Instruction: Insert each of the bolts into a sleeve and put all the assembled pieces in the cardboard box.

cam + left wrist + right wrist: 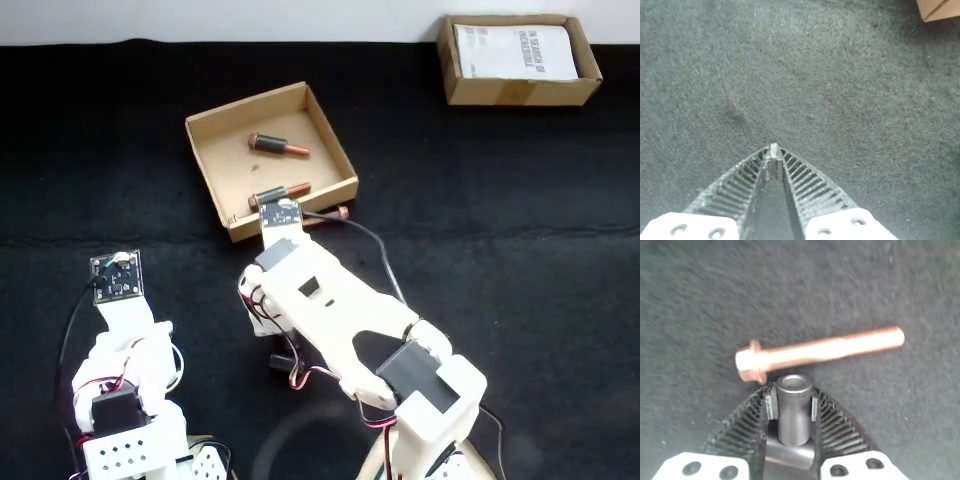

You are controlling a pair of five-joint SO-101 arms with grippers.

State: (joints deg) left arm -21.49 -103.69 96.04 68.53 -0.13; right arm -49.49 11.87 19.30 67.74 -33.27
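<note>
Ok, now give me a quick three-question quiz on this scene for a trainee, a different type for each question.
1. True or false: the right tool is shut on a dark grey metal sleeve.
2. How many assembled bolt-and-sleeve pieces lie in the open brown cardboard box? A) none B) two C) four
3. Fill in: the left tool holds nothing and is ____ (open or shut).
Key: 1 true; 2 B; 3 shut.
</note>
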